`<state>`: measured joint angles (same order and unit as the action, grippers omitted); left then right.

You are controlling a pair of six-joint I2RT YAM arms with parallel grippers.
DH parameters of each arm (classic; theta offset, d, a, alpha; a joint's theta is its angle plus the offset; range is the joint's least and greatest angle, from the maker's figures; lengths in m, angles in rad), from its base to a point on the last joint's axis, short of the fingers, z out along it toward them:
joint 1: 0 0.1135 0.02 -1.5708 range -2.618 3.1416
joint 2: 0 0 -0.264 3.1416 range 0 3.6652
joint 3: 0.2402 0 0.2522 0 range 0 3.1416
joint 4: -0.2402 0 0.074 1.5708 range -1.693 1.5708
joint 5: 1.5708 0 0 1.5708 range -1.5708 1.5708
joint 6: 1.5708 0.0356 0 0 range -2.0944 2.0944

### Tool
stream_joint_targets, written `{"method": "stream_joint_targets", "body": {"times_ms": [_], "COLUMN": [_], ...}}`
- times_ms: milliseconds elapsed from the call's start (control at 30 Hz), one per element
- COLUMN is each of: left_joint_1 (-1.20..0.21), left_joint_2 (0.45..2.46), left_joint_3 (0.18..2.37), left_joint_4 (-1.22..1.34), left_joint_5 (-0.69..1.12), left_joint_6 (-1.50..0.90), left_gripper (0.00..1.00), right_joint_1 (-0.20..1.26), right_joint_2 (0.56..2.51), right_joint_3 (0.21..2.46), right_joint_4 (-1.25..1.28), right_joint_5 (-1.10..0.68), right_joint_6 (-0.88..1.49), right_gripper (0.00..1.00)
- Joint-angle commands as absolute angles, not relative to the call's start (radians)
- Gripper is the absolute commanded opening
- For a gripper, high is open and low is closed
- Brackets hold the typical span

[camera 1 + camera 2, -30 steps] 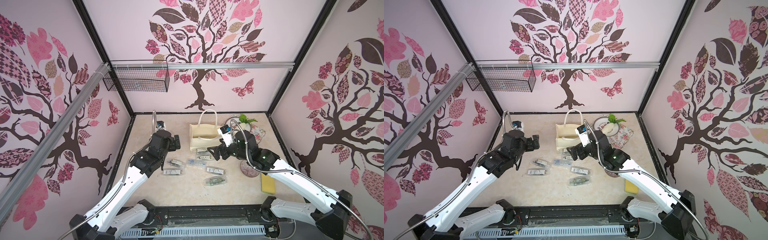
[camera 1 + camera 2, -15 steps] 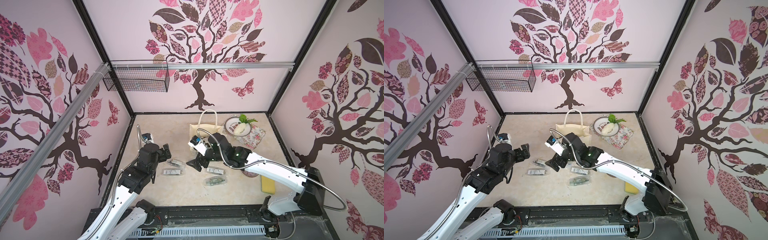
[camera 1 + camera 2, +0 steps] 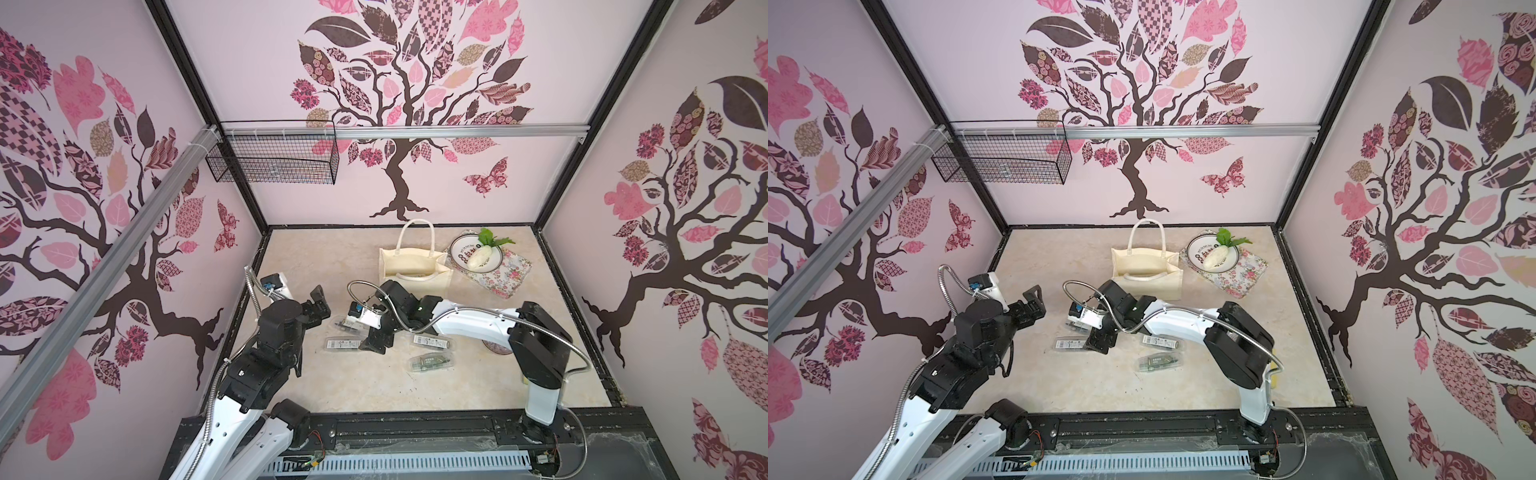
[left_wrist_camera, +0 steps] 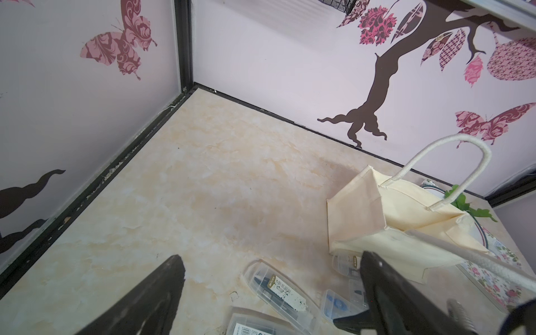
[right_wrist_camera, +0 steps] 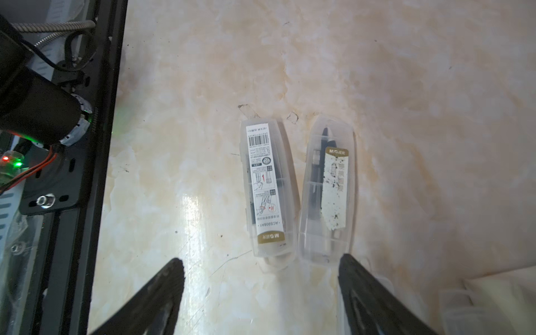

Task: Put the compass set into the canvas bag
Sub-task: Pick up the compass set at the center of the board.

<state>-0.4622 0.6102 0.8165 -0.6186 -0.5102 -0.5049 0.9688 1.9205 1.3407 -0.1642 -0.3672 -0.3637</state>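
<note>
We see the right gripper (image 5: 261, 262), jaws spread and holding nothing, low over the beige marbled table (image 3: 353, 386). It is just short of a clear plastic compass set case with a barcode label (image 5: 266, 185), which has a worn-labelled clear case (image 5: 329, 188) close beside it. The left gripper (image 4: 272, 258) hangs wide open, empty. The boxy cream canvas bag (image 3: 415, 270) stands upright towards the table's far side, apart from both cases.

Right gripper (image 3: 1099, 343) pointing down at the table (image 3: 1100, 386) (jaw spacing unclear from this angle), with a labelled clear case (image 3: 1070, 343) just beside it. The canvas bag (image 3: 1148, 272) stands upright beyond the gripper. The left gripper (image 3: 1034, 302) hovers apart, past the case.
</note>
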Motion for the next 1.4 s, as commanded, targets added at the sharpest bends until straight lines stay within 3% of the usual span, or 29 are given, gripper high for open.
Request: {"method": "stream_joint_targets", "body": {"times_ms": [0, 300, 700, 1000, 1367], "left_joint_1": [-0.457, -0.456, -0.456, -0.457, -0.457], "left_joint_2": [0.594, 0.595, 0.603, 0.606, 0.608], "left_joint_3": [0.783, 0.771, 0.758, 0.753, 0.751], "left_joint_4": [-0.588, -0.563, -0.545, -0.536, -0.532], "left_joint_5": [-0.495, -0.457, -0.432, -0.429, -0.437], "left_joint_6": [-0.514, -0.501, -0.488, -0.488, -0.488], "left_gripper": [0.97, 0.97, 0.97, 0.97, 0.97], "right_joint_1": [0.985, 1.003, 1.007, 1.021, 1.030], "right_joint_2": [2.016, 2.150, 2.271, 2.265, 2.148], "right_joint_3": [1.415, 1.482, 1.554, 1.470, 1.288], "right_joint_4": [-0.159, -0.114, -0.104, -0.095, -0.028], "right_joint_5": [-0.368, -0.426, -0.366, -0.195, -0.031], "right_joint_6": [-0.387, -0.356, -0.331, -0.367, -0.452], "right_gripper": [0.84, 0.79, 0.77, 0.65, 0.60]}}
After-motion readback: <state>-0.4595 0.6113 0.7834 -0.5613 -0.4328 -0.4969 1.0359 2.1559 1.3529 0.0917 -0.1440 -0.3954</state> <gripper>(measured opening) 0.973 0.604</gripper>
